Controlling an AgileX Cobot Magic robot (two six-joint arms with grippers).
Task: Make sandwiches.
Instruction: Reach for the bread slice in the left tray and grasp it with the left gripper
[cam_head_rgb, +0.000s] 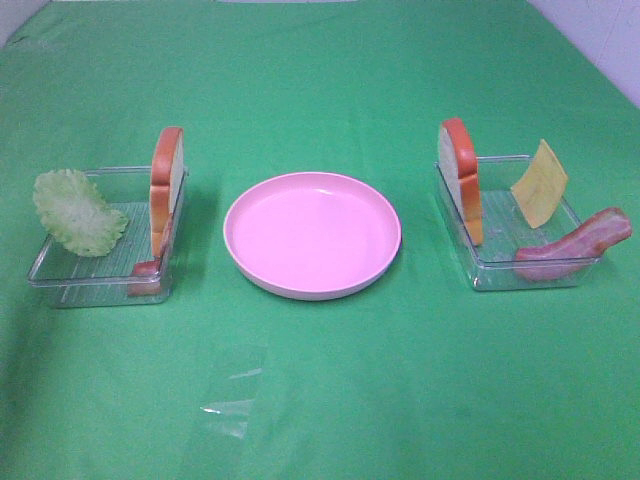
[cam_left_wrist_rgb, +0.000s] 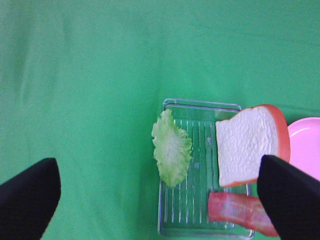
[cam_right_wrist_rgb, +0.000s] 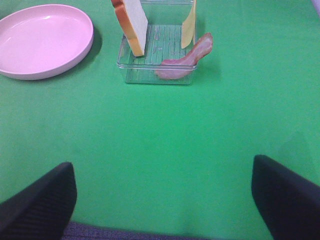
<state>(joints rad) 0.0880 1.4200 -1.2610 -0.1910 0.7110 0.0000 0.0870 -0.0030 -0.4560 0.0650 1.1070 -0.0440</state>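
Observation:
A clear left tray (cam_head_rgb: 60, 285) holds pale green lettuce (cam_head_rgb: 80, 212), an upright bread slice (cam_head_rgb: 166, 185) and a bacon strip (cam_head_rgb: 148, 268). A clear right tray (cam_head_rgb: 530, 280) holds an upright bread slice (cam_head_rgb: 460, 178), a yellow cheese square (cam_head_rgb: 540, 183) and a bacon strip (cam_head_rgb: 575, 243) lying over its rim. Neither gripper shows in the exterior high view. My left gripper (cam_left_wrist_rgb: 157, 165) is open above the lettuce (cam_left_wrist_rgb: 172, 150), bread (cam_left_wrist_rgb: 247, 145) and bacon (cam_left_wrist_rgb: 235, 212). My right gripper (cam_right_wrist_rgb: 162, 165) is open, well short of the bread (cam_right_wrist_rgb: 132, 25), cheese (cam_right_wrist_rgb: 188, 25) and bacon (cam_right_wrist_rgb: 187, 57).
A round pink plate (cam_head_rgb: 312, 235) stands empty between the two trays on the green cloth. It also shows in the left wrist view (cam_left_wrist_rgb: 305, 145) and the right wrist view (cam_right_wrist_rgb: 42, 40). A clear shiny patch (cam_head_rgb: 230, 395) lies on the cloth in front of the plate.

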